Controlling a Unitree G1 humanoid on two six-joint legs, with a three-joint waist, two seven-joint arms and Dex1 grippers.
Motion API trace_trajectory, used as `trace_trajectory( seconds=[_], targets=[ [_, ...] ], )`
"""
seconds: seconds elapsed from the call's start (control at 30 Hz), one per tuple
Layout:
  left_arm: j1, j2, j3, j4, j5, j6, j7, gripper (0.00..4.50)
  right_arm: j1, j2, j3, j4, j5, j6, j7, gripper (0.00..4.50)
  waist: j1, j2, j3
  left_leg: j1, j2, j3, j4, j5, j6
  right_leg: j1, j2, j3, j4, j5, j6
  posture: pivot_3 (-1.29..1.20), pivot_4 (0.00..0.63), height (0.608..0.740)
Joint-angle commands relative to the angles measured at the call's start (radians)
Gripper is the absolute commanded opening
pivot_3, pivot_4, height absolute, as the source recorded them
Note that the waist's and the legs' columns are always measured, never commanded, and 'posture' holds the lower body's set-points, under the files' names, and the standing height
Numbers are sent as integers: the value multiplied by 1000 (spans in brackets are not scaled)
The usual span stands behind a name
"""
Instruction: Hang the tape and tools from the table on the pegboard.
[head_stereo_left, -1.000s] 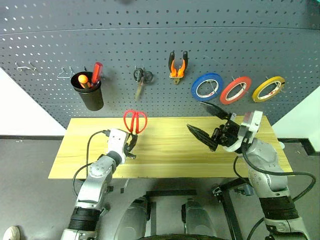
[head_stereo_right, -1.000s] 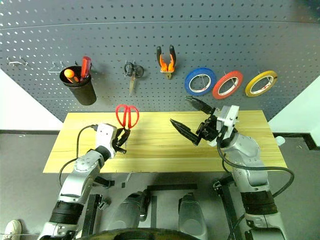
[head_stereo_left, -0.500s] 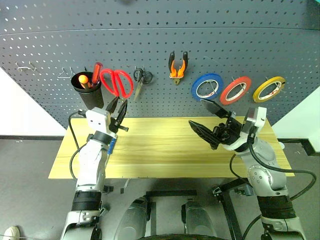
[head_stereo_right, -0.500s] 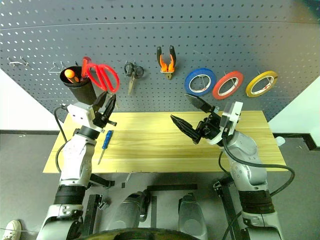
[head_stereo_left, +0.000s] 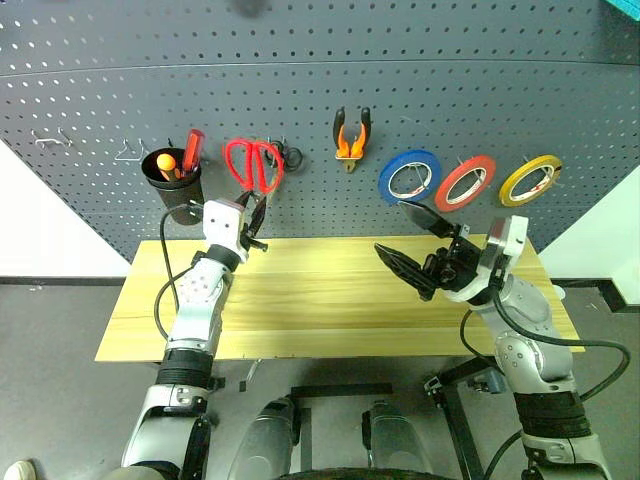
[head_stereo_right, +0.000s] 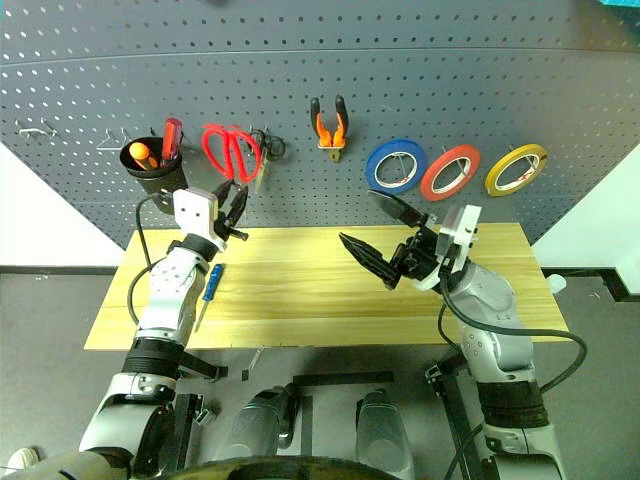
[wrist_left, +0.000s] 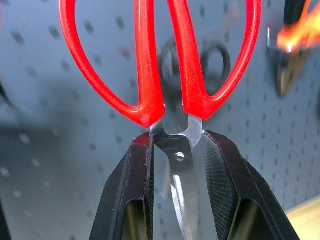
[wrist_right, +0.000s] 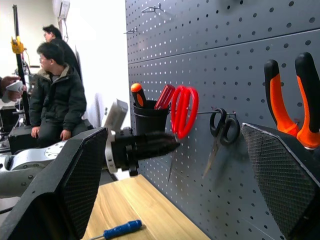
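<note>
My left gripper (head_stereo_left: 250, 213) is shut on the blades of the red-handled scissors (head_stereo_left: 253, 165), close to the pivot. It holds them handles up against the pegboard (head_stereo_left: 420, 70), right in front of the small black scissors (wrist_right: 222, 127). The left wrist view shows the blades (wrist_left: 181, 200) pinched between both fingers (wrist_left: 140, 170). The pliers (head_stereo_left: 350, 135) and the yellow tape (head_stereo_left: 530, 180) hang on the pegboard. The blue-handled screwdriver (head_stereo_right: 208, 288) lies on the table (head_stereo_left: 330, 300) beside my left forearm. My right gripper (head_stereo_left: 412, 243) hovers open and empty above the table's right half.
A blue roll (head_stereo_left: 412, 175) and a red roll (head_stereo_left: 467, 180) hang left of the yellow tape. A black cup (head_stereo_left: 175, 190) with orange and red handles hangs beside the red scissors. Bare hooks (head_stereo_left: 50, 135) sit at the far left. Two people (wrist_right: 55, 100) are beyond the table's end.
My left gripper has lifted the red scissors off the table to the pegboard, then shifted them right toward the black scissors. The blue screwdriver now shows on the table. The right arm stayed put.
</note>
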Motion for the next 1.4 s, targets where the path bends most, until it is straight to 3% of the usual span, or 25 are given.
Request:
trace_trajectory(
  seconds=[0.03,0.07,0.1,0.33,0.43,0.6,0.7,0.87,1.23,1.4],
  targets=[
    [-38,5,7,2,-28,42,-19,1036,0,6,-20,-40,-6,-17,0,4500,-1,0,0,0,0,0,0,0,0,0,0,0,0,0,0,-105,69,725],
    [-44,5,14,9,-35,56,-18,1036,1,7,-20,-41,-7,-17,0,4500,-1,0,0,0,0,0,0,0,0,0,0,0,0,0,0,-105,69,725],
    [-50,5,18,15,-39,67,-15,1756,2,7,-19,-42,-9,-17,-1,4500,-2,0,0,0,0,0,0,0,0,0,0,0,0,0,0,-105,69,725],
    [-58,45,-6,31,51,135,52,3910,8,-1,-9,-42,-38,-22,9,4500,-24,0,-3,0,0,0,1,0,0,0,0,0,1,0,0,-106,69,725],
    [-6,76,-23,-18,86,258,58,3910,20,-11,-2,-30,-74,-43,25,4500,-34,0,-7,0,0,0,1,0,0,0,0,0,2,0,0,-108,70,725],
    [50,76,77,-82,-71,678,30,3910,31,-13,-2,-13,-109,-57,36,4500,-47,0,-12,1,0,-1,1,0,0,0,0,0,4,0,0,-103,72,725],
    [40,120,105,18,-60,865,70,4487,47,-12,13,-1,-138,-70,52,4500,-47,0,-13,3,0,-1,1,1,-1,1,0,0,6,0,0,-94,74,725],
    [-59,150,111,219,-54,921,82,4487,70,-15,22,11,-167,-86,74,4500,-38,-2,-14,6,0,-2,1,1,-1,4,0,0,6,0,0,-89,83,725],
    [-294,182,103,714,-23,798,56,4487,115,-23,6,61,-193,-139,100,4500,-25,-6,-17,6,0,-1,1,0,-1,4,0,0,5,0,0,-113,92,725],
    [-336,183,128,795,-38,764,61,2977,126,-26,2,80,-198,-166,105,4500,-28,-6,-17,6,0,-1,1,0,-1,4,0,0,5,0,0,-119,88,725]
  ],
)
